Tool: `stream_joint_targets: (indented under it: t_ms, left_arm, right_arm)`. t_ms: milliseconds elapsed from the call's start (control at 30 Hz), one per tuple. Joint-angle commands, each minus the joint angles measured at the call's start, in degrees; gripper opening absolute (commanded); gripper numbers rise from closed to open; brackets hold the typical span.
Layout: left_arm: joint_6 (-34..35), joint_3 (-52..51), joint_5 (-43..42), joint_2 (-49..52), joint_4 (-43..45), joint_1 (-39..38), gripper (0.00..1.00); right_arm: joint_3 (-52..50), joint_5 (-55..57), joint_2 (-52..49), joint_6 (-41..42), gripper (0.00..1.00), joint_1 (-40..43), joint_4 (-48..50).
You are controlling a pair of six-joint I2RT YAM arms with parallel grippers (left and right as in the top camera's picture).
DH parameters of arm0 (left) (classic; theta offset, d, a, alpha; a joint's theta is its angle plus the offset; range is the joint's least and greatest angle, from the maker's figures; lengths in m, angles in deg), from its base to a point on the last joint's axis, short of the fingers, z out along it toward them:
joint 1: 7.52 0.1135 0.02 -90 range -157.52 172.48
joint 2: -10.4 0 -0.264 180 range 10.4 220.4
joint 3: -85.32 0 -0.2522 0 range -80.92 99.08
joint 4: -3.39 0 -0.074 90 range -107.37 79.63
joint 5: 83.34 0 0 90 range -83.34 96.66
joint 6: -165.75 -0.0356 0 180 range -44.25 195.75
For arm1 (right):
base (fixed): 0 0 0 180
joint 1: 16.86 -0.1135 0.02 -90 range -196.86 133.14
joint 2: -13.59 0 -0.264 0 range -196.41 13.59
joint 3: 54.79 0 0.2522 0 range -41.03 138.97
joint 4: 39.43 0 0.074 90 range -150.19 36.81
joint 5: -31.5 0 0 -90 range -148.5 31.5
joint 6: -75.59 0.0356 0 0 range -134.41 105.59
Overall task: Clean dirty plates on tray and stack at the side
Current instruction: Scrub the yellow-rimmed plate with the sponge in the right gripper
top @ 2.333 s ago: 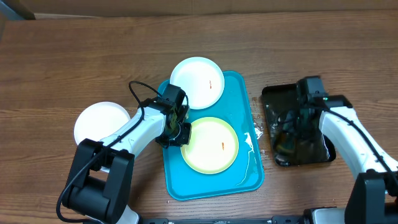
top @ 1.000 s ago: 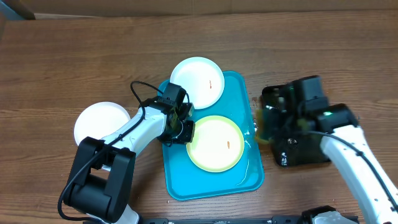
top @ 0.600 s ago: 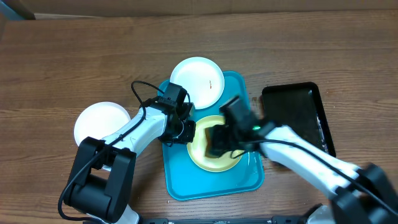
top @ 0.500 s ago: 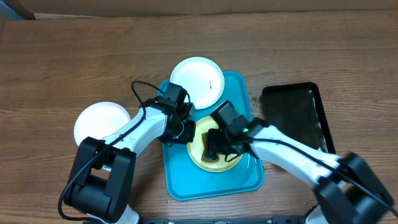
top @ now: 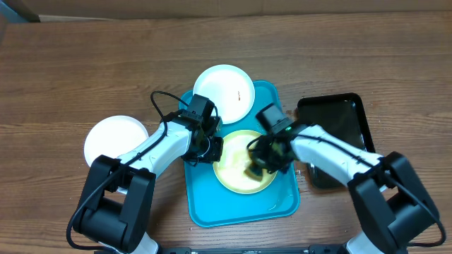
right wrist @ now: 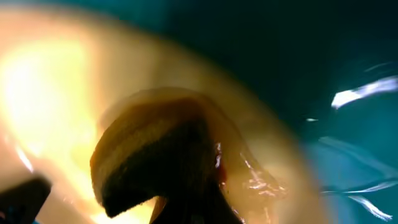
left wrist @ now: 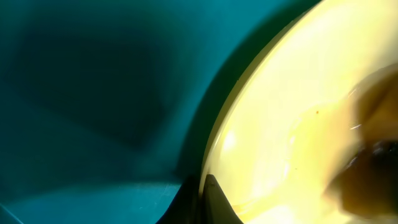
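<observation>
On the turquoise tray (top: pixel 240 209), toward its middle, lies the yellow-green-rimmed plate (top: pixel 232 171), flat and with its hollow facing up. The left gripper (top: pixel 210 149) is at the plate's left edge; in the left wrist view its dark fingertips meet at the pale rim, so it appears clamped on that rim. The right gripper (top: pixel 263 159) is over the right half of the same plate, closed around a sponge (top: pixel 252 170). In the right wrist view the sponge shows a yellow body and a dark scouring face, and it is pressed against the plate's inner surface. That view is blurred, but a small red-orange speck can be made out on the plate beside the sponge. Bright wet-looking glints show on the tray's blue floor beside the plate. The upper white plate (top: pixel 224 92) sits at the tray's far left corner, partly on the tray and overhanging its rim, with a small orange speck on its right side. The left white plate (top: pixel 106 138) lies on the wooden table (top: pixel 70 70), well apart from the tray, with the left arm crossing its near edge. A glossy black tray (top: pixel 346 118) rests on the table just right of the turquoise one.
</observation>
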Motion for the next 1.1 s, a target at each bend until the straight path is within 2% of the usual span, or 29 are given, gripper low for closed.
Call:
stream_joint_targets:
  t_ms: [0, 233, 367, 700, 900, 1067]
  left_arm:
    - [1.36, 0.04, 4.87, 0.72, -0.35, 0.11, 0.04]
    - [1.57, 0.04, 4.87, 0.72, -0.46, 0.11, 0.04]
    - [1.53, 0.04, 4.9, 0.72, -0.46, 0.11, 0.04]
    - [0.57, 0.04, 4.83, 0.7, -0.66, 0.0, 0.04]
    - [-0.04, 0.07, 3.93, 0.7, -0.63, -0.04, 0.04]
    - [-1.99, 0.39, 0.37, 0.26, -0.81, -0.04, 0.04]
  right_arm:
    - [-2.51, 8.9, -3.1, -0.7, 0.04, 4.59, -2.62]
    - [-0.35, 11.93, -2.45, -3.3, 0.04, 6.34, -6.27]
    - [2.89, 17.53, 0.48, -5.57, 0.04, 5.57, -11.3]
    - [3.93, 18.69, 17.2, -13.18, 0.04, 7.54, -14.4]
    - [3.91, 18.75, 25.18, -17.11, 0.04, 14.86, -17.22]
    - [2.62, 18.67, 25.33, -22.91, 0.09, 26.01, -17.0]
